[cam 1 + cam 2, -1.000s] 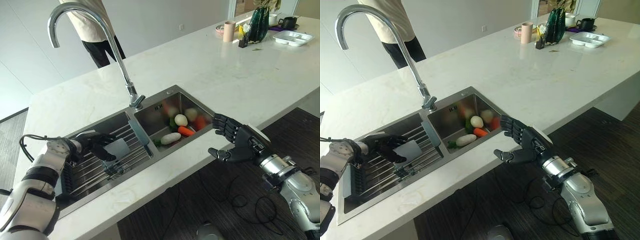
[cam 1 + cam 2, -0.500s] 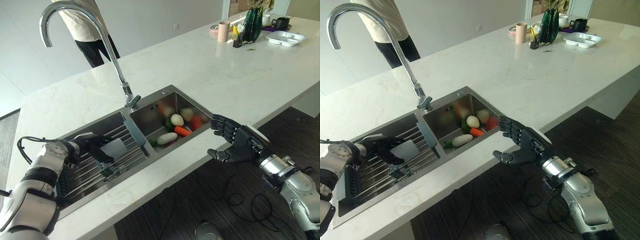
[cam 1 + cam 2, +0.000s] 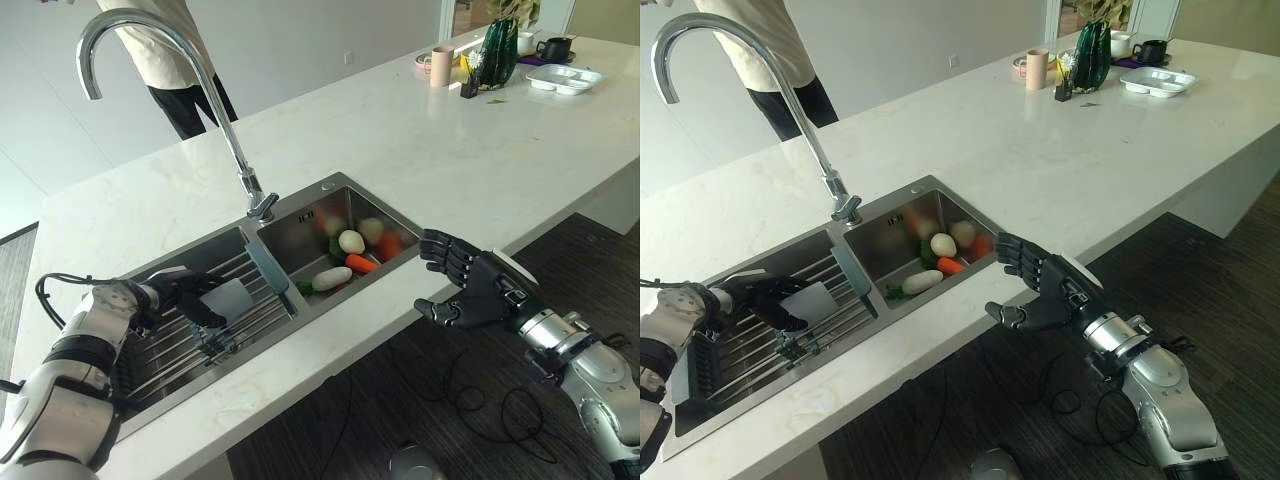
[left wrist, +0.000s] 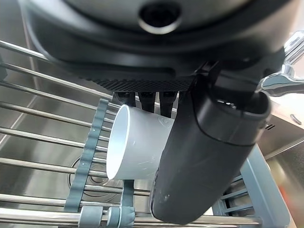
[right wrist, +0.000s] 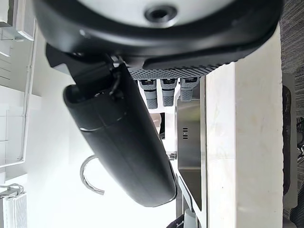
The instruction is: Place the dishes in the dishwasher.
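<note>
From the left eye, my left hand (image 3: 190, 296) is down in the left basin of the sink (image 3: 330, 186), over the wire rack (image 3: 175, 345) that spans it. My fingers and thumb are open round a white cup (image 3: 232, 298), which lies on its side just above the rack's bars. My right hand (image 3: 470, 290) hangs off the front edge of the desk (image 3: 480, 150), near the right basin, fingers spread and holding nothing. In that right basin lie vegetables (image 3: 350, 255): pale ones, a carrot, something green. A tall curved tap (image 3: 170, 80) rises behind the divider, and a person (image 3: 165, 50) stands at the far side of the desk.

From the right eye, the same layout shows, and the far corner of the desk carries a pink mug (image 3: 1037, 68), a dark green vase (image 3: 1092, 42), a white sectioned tray (image 3: 1157, 81) and a black cup (image 3: 1155, 48).

From my left wrist, the cup's open mouth shows, the thumb (image 4: 204, 156) held open beside it and the fingers (image 4: 147, 97) behind it, rack bars beneath.

From my right wrist, thumb and fingers (image 5: 164, 92) are straight and apart over the desk's edge.
</note>
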